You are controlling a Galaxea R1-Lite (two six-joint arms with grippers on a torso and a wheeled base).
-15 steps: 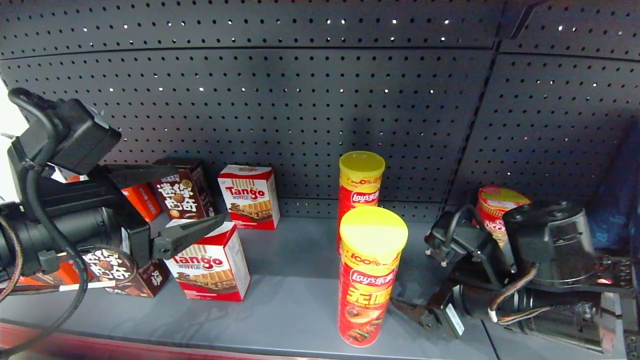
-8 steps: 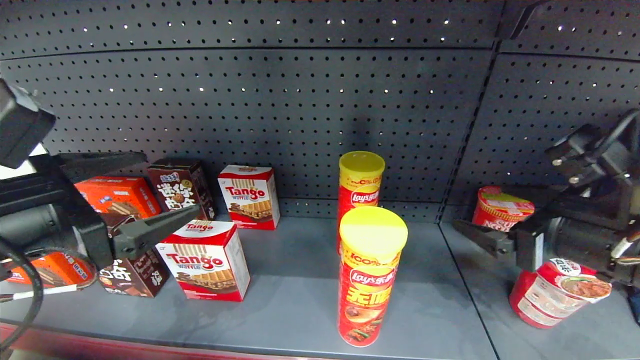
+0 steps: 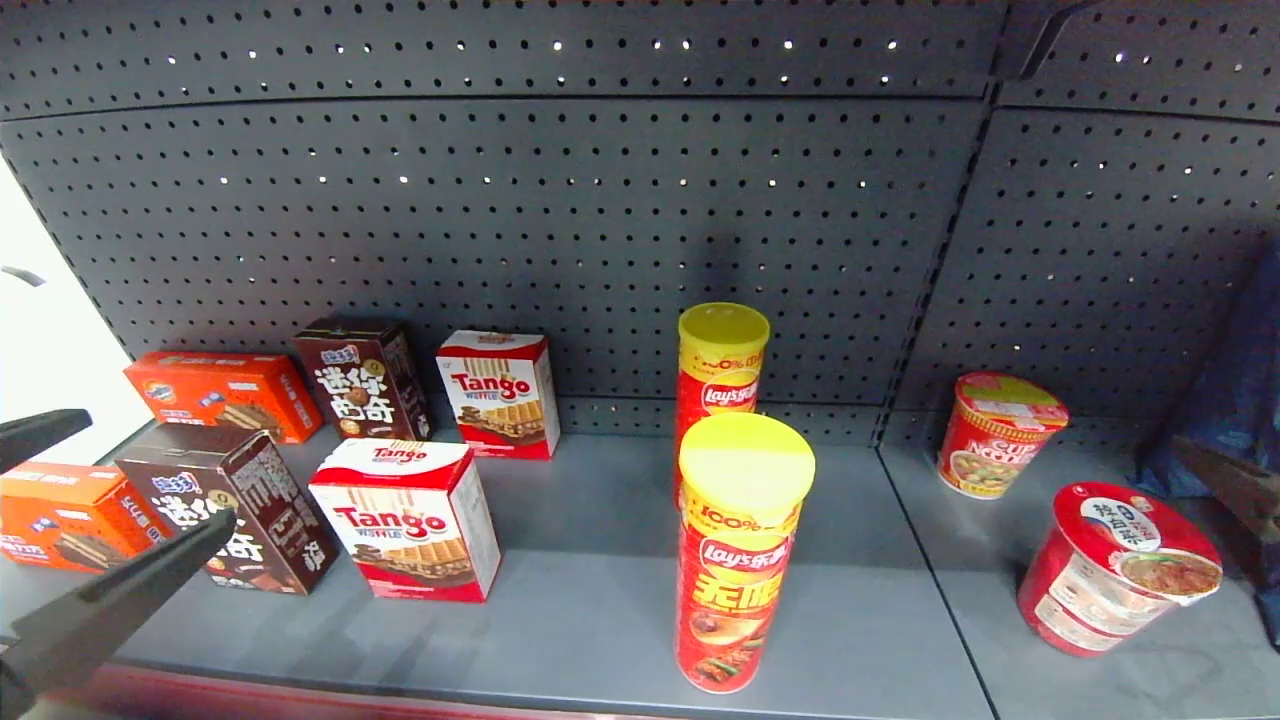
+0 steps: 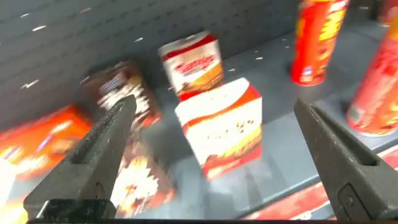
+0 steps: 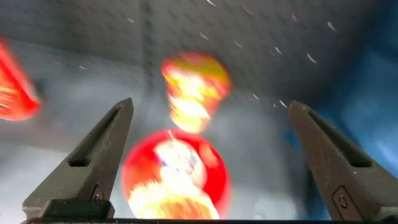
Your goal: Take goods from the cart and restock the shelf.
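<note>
Two arms that hung over the shelf (image 3: 600, 610) half a second ago have drawn back toward its front edge. The left gripper (image 4: 214, 104) now shows at eight o'clock in the head view, and the right gripper (image 5: 210, 104) at three o'clock. Both sets of jaws stand wide and hold nothing.

From nine to ten o'clock a rear orange box (image 3: 225, 390), rear brown box (image 3: 365, 380) and rear wafer box (image 3: 500, 395) line the back wall. A front orange box (image 3: 60, 515), front brown box (image 3: 235, 510) and front wafer box (image 3: 410, 520) stand ahead of them.

At the centre the front chip can (image 3: 740, 550) and rear chip can (image 3: 722, 365) stand upright, their yellow lids on.

At three o'clock a noodle cup (image 3: 1000, 435) sits near the back wall. At four o'clock the red noodle bowl (image 3: 1115, 570), lid sealed, rests tilted on the shelf where it was half a second ago.
</note>
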